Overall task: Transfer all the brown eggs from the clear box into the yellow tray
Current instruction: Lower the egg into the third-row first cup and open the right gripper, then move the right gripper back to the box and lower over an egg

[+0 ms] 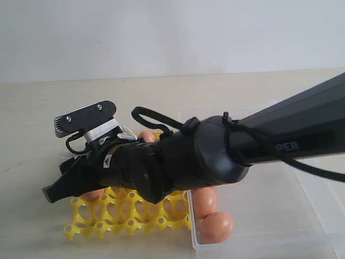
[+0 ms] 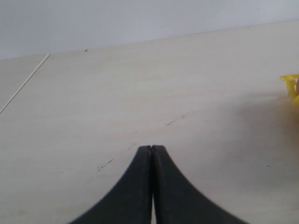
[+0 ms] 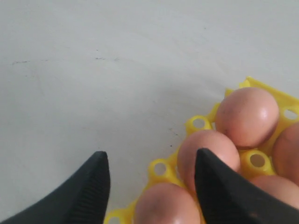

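Brown eggs (image 1: 215,226) in the clear box (image 1: 272,218) appear only in exterior view.

Our exterior camera sits low and close, facing across the pale table (image 1: 32,108), and the black right arm (image 1: 226,145) fills its frame. Our wrist cameras look out past the left gripper (image 2: 152,148) and the right gripper (image 3: 150,156), close above that table. All three views share the bright yellow plastic lattice egg tray (image 1: 116,208).
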`<state>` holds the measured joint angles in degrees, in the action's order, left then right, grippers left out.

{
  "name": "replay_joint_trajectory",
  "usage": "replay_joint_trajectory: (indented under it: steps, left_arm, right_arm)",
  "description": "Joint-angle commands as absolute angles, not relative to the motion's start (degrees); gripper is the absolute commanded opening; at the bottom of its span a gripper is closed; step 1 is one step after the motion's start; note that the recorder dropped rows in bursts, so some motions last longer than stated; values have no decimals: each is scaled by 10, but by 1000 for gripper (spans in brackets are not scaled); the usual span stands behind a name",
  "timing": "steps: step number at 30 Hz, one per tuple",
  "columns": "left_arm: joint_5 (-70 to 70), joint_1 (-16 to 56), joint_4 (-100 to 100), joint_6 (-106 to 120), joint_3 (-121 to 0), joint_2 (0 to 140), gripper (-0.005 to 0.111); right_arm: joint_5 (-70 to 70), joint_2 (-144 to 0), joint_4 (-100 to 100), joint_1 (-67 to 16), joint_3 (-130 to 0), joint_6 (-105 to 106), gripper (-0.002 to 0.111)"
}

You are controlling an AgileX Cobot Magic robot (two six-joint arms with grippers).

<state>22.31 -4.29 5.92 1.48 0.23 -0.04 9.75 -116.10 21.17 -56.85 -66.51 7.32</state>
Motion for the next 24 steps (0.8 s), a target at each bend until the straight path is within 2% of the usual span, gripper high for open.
replay_joint_trajectory:
  steps: [1, 4, 5, 11, 17, 24]
  left_arm:
    - [218, -40, 59, 13, 0, 0, 0]
    - [218, -40, 59, 13, 0, 0, 0]
    - [218, -40, 59, 13, 0, 0, 0]
    - [218, -40, 59, 13, 0, 0, 0]
    - [218, -40, 59, 13, 0, 0, 0]
    - [218, -40, 59, 13, 0, 0, 0]
  right_arm:
    - [16, -1101, 193, -570, -669, 110, 29]
    - [-67, -1059, 193, -565, -665, 153, 3]
    - [-88, -1045, 193, -560, -659, 154, 0]
    - [-120, -975, 191, -509, -584, 151, 1]
    - [-147, -926, 190, -431, -535, 145, 16]
    - [-170, -935, 173, -355, -541, 112, 51]
